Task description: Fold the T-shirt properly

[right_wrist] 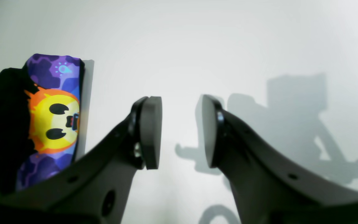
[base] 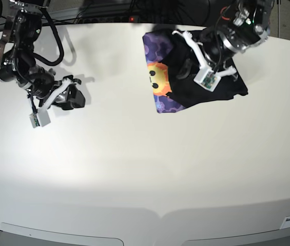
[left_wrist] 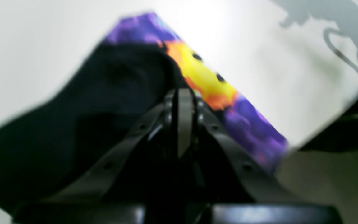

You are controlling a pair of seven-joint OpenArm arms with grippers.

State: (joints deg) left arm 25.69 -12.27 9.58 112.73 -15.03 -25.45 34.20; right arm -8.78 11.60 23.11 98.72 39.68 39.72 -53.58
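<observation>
Folded into a compact bundle at the far side of the wide white counter [base: 134,169]: the large black cloth T-shirt [base: 206,89], its orange-yellow smiling sun print on purple turned up along the edge facing the counter's middle. Over the bundle's black part, the left gripper [left_wrist: 183,102], dark jaws pressed together in the blurred left wrist view, tips down at a rumpled black fold. Impossible to tell through the blur whether cloth is pinched between them. In the base view, those tips dark against the black cloth, left of the arm's own white-cased wrist camera [base: 206,78]. Far corner of the shirt masked by the arm above it.

Well apart, on the counter's other side: the right gripper [right_wrist: 180,130], flat dark pads [right_wrist: 151,130] spread with bare white surface between them, holding nothing. From its wrist view, only a strip of the shirt visible at the frame's left edge, sun face turned sideways, the black remainder cut off and lost in shadow. Arm shadows thrown across the white surface beyond. In the base view, that gripper a dark shape above its own shadow, pads too small to make out.
</observation>
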